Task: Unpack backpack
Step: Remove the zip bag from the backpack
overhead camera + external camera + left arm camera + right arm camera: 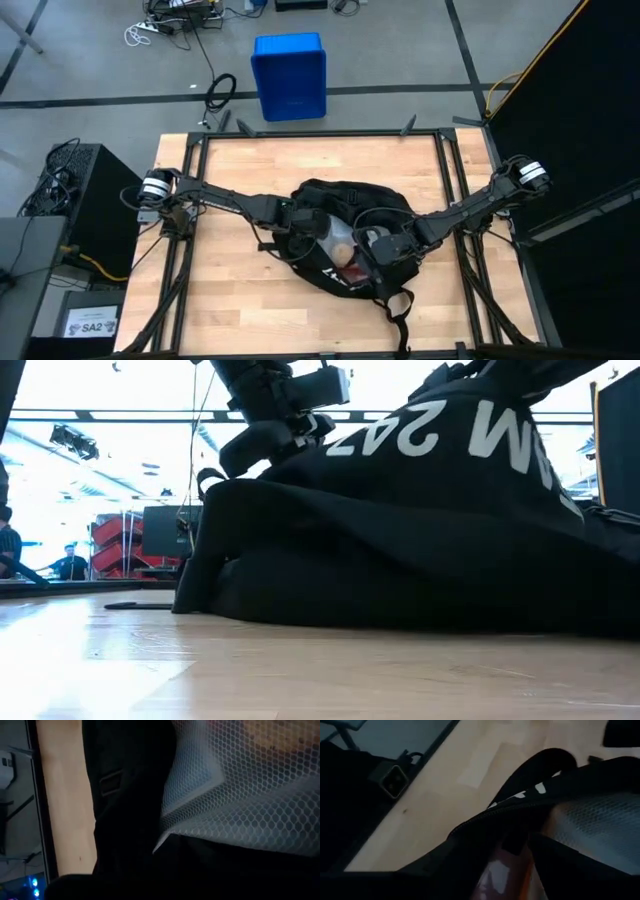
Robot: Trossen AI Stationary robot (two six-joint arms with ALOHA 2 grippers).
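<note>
You had the large black soft fabric backpack (345,235) lying flat near the middle of the pale wooden table (240,170), its loose straps trailing toward the table's near edge and its white lettering showing on the side that faced the low camera. It lay with its mouth upward, most likely so that both arms could reach in from either side. Your left gripper (300,222) sat at the bag's left rim, its claw closed tight; it seemed to be pinching the black fabric to hold the mouth open, though its fingers could not be seen and what they gripped could not be confirmed. Just past it, a clear honeycomb-patterned pouch lay inside the bag. Your right gripper (385,243) was at the bag's right side, over the opening, where something pale and something reddish (350,268) lay inside. Its fingers were hidden, and though that claw stood about half open, whether it touched anything could not be told. Nothing had yet been set out on the table. A blue plastic crate (289,75) stood on the floor beyond the table's far edge.
</note>
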